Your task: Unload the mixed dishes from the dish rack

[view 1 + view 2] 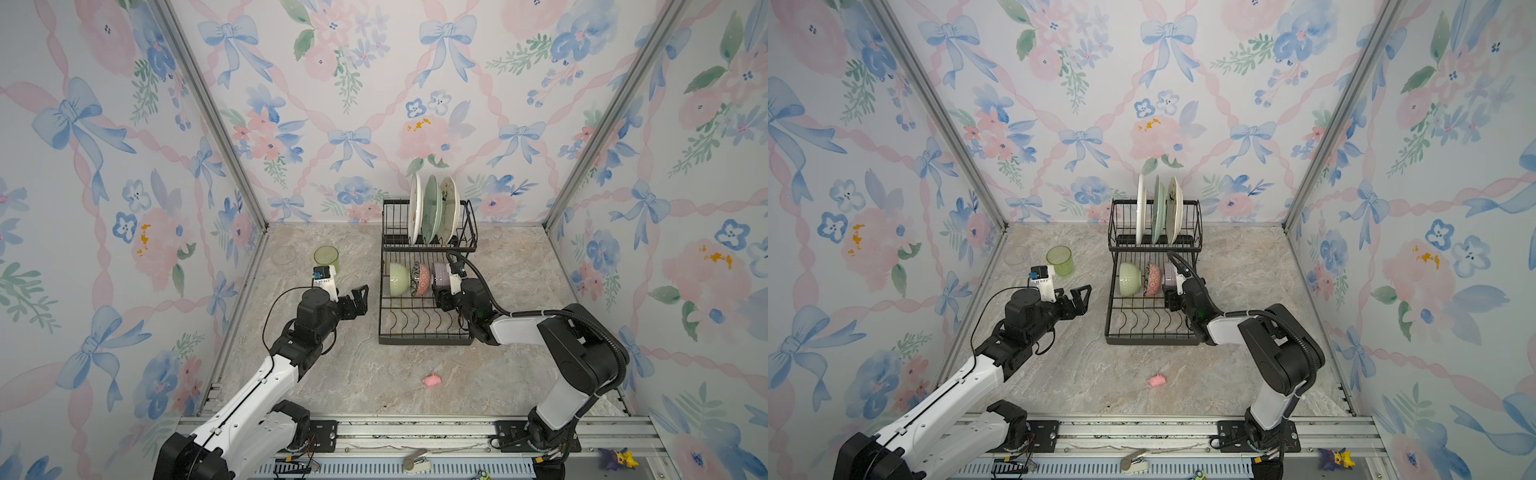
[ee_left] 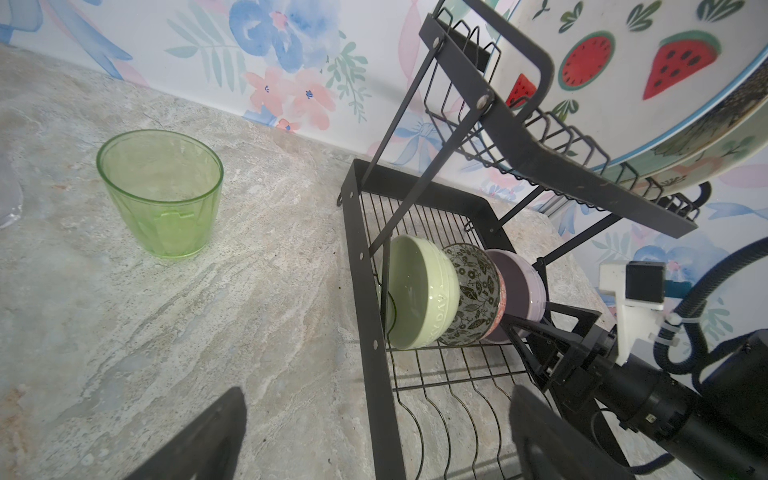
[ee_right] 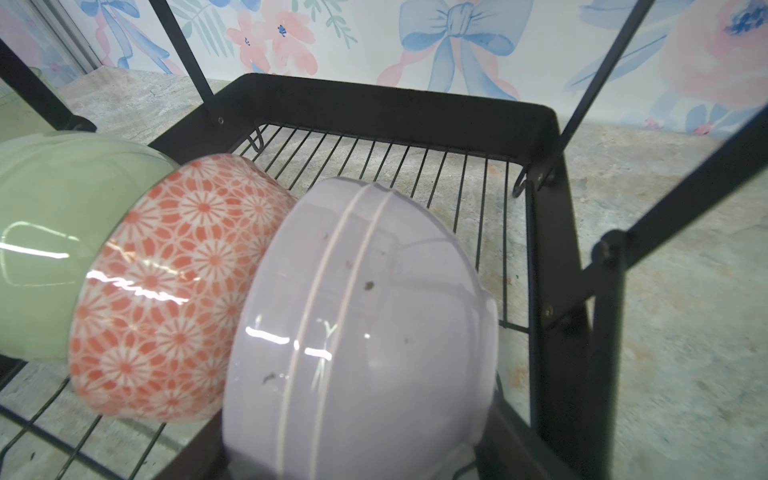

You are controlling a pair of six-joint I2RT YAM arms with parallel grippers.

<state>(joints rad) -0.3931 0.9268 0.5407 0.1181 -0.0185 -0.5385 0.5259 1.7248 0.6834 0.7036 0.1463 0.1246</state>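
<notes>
The black wire dish rack (image 1: pixel 424 338) stands at the back middle of the table. Three plates stand upright in its upper tier: white with watermelons (image 1: pixel 414 210), pale green (image 1: pixel 432 210) and cream (image 1: pixel 449 210). On the lower tier lie a pale green bowl (image 1: pixel 399 279), a pink-patterned bowl (image 3: pixel 166 291) and a lavender bowl (image 3: pixel 365 311). My right gripper (image 1: pixel 442 291) straddles the lavender bowl; contact is unclear. Left of the rack, a green tumbler (image 1: pixel 326 257) and a clear glass (image 1: pixel 284 254) stand on the table. My left gripper (image 1: pixel 353 301) hovers open and empty beside the rack's left edge.
A small pink lump (image 1: pixel 432 380) lies on the marble table in front of the rack. Floral walls close in the left, back and right sides. A metal rail (image 1: pixel 415 428) carrying both arm bases runs along the front edge.
</notes>
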